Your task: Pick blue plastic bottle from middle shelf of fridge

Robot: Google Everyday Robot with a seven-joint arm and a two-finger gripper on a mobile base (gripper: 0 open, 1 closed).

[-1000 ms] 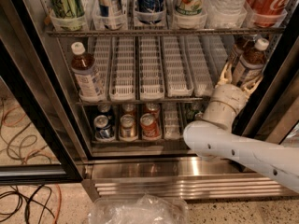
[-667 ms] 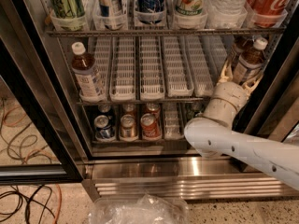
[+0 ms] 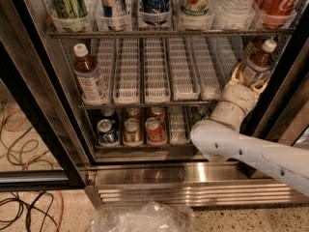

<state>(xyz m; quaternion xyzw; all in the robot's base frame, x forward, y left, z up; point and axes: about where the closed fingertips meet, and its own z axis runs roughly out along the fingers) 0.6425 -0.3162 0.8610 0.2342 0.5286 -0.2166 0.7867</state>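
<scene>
Across the last second almost nothing had changed: my gripper (image 3: 251,79) sat at the same spot at the right end of the middle shelf (image 3: 159,102), and the blue plastic bottle (image 3: 257,58) had neither risen nor tipped. I took that stillness to mean the approach was over and the grasp was being settled, with the lift out of the fridge (image 3: 34,115) not yet begun. The gripper was wrapped around the lower body of the bottle, at the label, but I could not tell whether it had actually clamped or merely surrounded it. The bottle stood on the rightmost lane of the shelf, close against the black door frame, under the rack of large bottles above. Its long axis ran vertical, white cap pointing up and base on the tray, with perhaps a slight lean that I could not be sure of. My arm (image 3: 241,149) reached in from the lower right, crossing in front of the steel base grille. A similar bottle (image 3: 90,79) stood upright at the far left of the same shelf, well apart from mine, and short cans (image 3: 130,130) lined the rack below.
</scene>
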